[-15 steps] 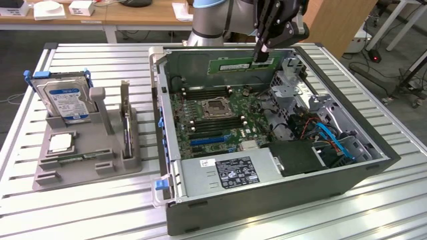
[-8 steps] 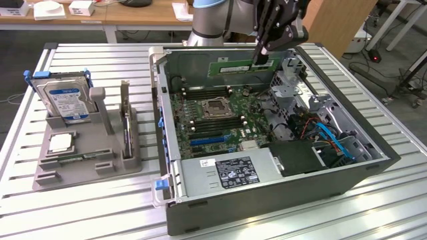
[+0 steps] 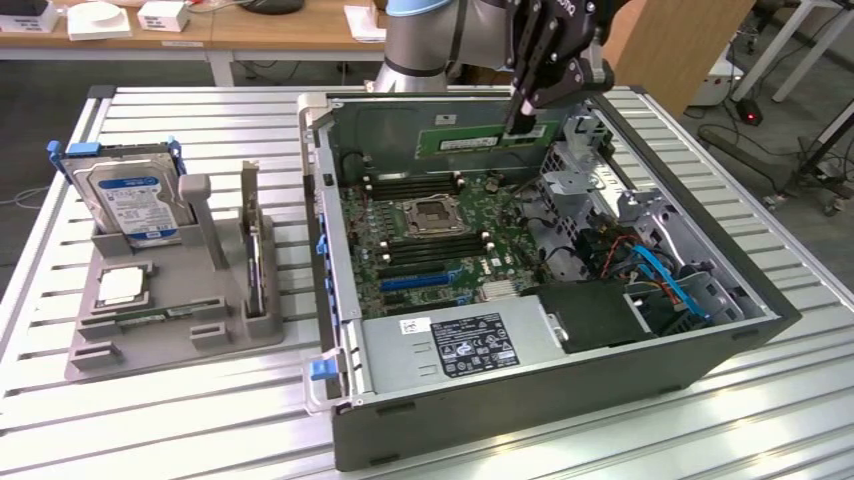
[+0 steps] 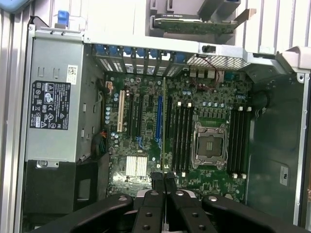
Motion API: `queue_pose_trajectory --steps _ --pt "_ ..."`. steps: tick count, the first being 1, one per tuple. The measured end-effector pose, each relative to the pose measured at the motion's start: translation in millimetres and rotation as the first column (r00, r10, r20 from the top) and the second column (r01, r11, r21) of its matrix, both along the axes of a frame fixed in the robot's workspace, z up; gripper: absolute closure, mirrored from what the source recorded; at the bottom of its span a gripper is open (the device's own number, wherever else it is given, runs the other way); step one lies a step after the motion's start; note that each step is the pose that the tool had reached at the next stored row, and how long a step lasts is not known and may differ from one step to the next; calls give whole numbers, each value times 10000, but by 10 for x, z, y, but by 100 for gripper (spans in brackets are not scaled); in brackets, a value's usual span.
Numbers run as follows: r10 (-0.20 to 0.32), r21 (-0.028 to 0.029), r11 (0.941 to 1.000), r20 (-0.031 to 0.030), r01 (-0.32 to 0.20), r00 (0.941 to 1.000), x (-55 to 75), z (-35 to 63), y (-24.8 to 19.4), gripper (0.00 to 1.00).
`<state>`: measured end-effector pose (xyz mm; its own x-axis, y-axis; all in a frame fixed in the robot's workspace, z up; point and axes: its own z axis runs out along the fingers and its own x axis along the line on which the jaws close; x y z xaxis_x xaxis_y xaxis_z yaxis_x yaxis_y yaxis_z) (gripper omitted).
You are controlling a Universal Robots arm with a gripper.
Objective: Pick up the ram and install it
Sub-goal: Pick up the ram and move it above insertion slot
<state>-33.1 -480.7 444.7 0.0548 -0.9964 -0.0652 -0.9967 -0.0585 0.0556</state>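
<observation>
Over the open computer case (image 3: 320,190), ram held clear of the board

Clenched fingers of the gripper (image 3: 518,126) grasp the ram (image 3: 470,139) by its upper long edge, off-centre, leaving its long contact edge free to face the motherboard (image 3: 427,235). From the wrist view the ram (image 4: 164,121) shows edge-on, a thin line running parallel with the black memory slots (image 4: 181,138) just beside it. That hold seems meant for lining it up. It hangs apart from the board, not seated in any slot. It is a long, thin green circuit-board stick with a white label strip along its face
</observation>
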Motion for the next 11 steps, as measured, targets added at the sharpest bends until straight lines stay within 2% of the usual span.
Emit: queue_pose_trajectory --steps 11 --pt "0 3 10000 0 0 10000 6 -88 0 89"
